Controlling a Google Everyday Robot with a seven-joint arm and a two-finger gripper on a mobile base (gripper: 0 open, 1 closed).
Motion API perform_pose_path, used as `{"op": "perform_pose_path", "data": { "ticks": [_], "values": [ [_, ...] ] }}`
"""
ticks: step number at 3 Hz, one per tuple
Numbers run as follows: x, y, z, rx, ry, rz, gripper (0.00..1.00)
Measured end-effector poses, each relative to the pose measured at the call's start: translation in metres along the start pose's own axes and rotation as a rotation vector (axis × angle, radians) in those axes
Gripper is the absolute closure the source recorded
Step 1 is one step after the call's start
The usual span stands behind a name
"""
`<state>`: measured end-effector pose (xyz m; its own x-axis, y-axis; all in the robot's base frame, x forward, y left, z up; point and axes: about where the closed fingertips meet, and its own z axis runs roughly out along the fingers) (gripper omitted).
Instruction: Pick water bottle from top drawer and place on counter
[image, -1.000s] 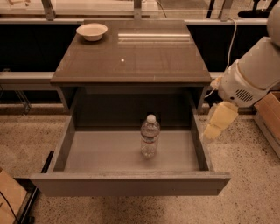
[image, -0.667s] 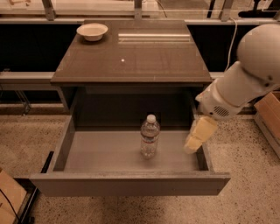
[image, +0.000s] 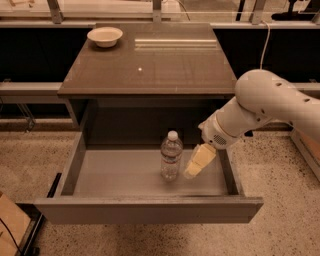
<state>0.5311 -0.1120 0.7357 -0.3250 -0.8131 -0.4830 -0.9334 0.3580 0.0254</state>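
The water bottle stands upright in the middle of the top drawer, just beside the gripper at its right in view, whose open or closed state cannot be told.

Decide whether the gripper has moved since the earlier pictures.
Yes. The gripper has swung left, from over the top drawer's right wall to just beside the water bottle, which stands unmoved.
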Motion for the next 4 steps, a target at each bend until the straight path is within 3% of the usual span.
{"op": "perform_pose_path", "data": {
  "ticks": [2, 4],
  "values": [
    [-0.024, -0.006, 0.063, -0.122, -0.133, 0.026, 0.0],
    [-0.054, 0.0, 0.074, -0.207, -0.302, 0.025, 0.41]
  ]
}}
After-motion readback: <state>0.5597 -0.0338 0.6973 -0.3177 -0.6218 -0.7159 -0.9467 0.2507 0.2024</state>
